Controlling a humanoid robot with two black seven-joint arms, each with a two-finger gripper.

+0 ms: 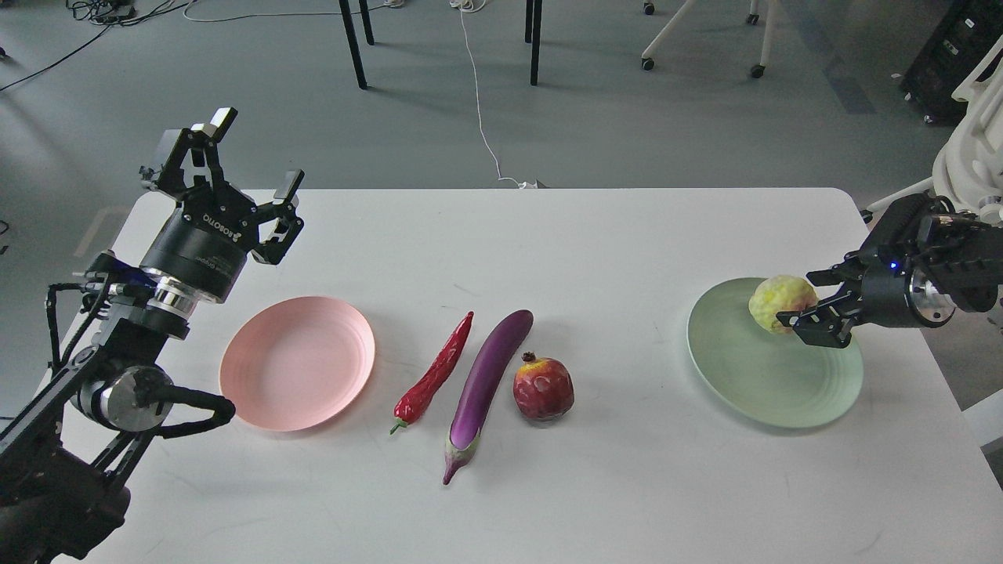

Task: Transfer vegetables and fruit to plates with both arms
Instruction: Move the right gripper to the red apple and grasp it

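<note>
My right gripper (799, 301) is opening to let go of the lumpy yellow-green fruit (778, 301) over the far right part of the pale green plate (752, 376). My left gripper (255, 149) is open and empty, raised above the table's far left corner, behind the empty pale pink plate (296, 363). The red chili pepper (433, 372), the purple eggplant (487, 376) and the dark red pomegranate (543, 388) lie side by side on the white table (611, 243) between the two plates.
The table's right edge runs close past the green plate. Chair and table legs and a white cable (478, 102) stand on the grey floor beyond the far edge. A white chair frame (968, 168) is at the right.
</note>
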